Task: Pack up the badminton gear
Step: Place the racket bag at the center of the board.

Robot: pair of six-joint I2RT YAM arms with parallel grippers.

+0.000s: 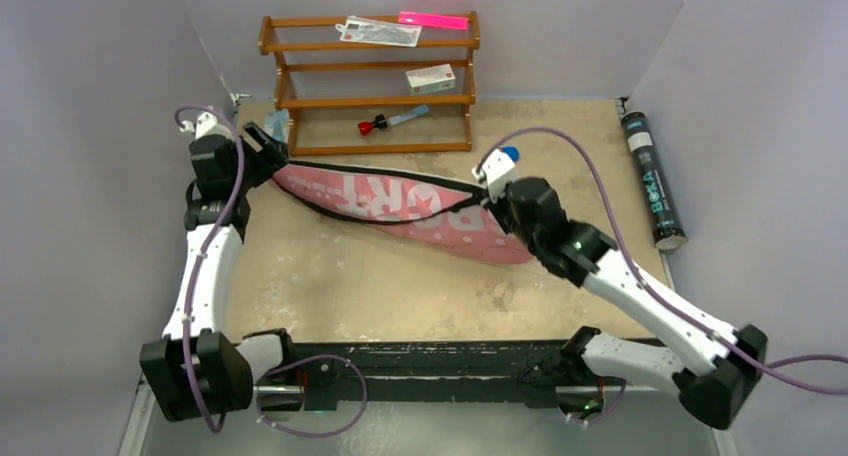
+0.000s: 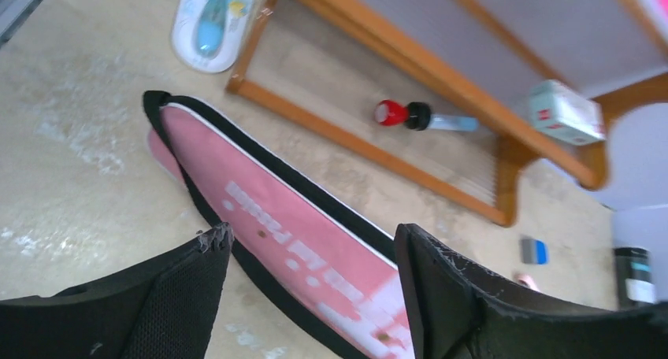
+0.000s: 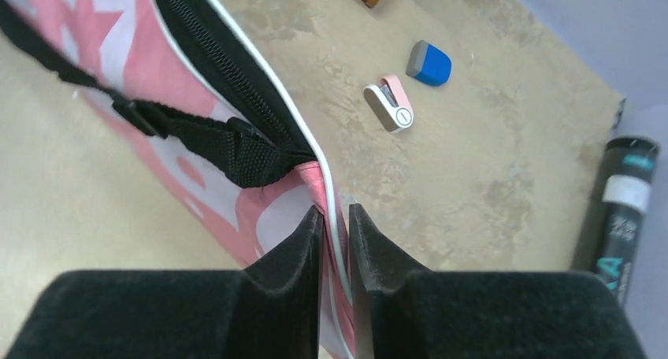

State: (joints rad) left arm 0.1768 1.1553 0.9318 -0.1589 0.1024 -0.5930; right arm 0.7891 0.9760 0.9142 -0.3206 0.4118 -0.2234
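- Bag in sight: the pink bag [image 1: 400, 201] lettered SPORT is held up by my right gripper across the middle of the bench [image 1: 400, 286], slanting from the far left corner toward the right edge.
- My left gripper [image 2: 311, 231] hangs over the bag's far-left tip, jaws spread wide.
- My right gripper [image 3: 335, 213] sits at the bag's other end, jaws nearly together, pinching its white-piped edge just beside the black strap [image 3: 236, 146].
- The black BOKA tube [image 1: 652, 181] lies along the right edge, well apart from the bag.

The tan table [image 1: 400, 286] has the pink bag [image 1: 400, 201] held up mid-table; black tube [image 1: 652, 181] at right edge; wooden rack [image 1: 370, 101] behind.
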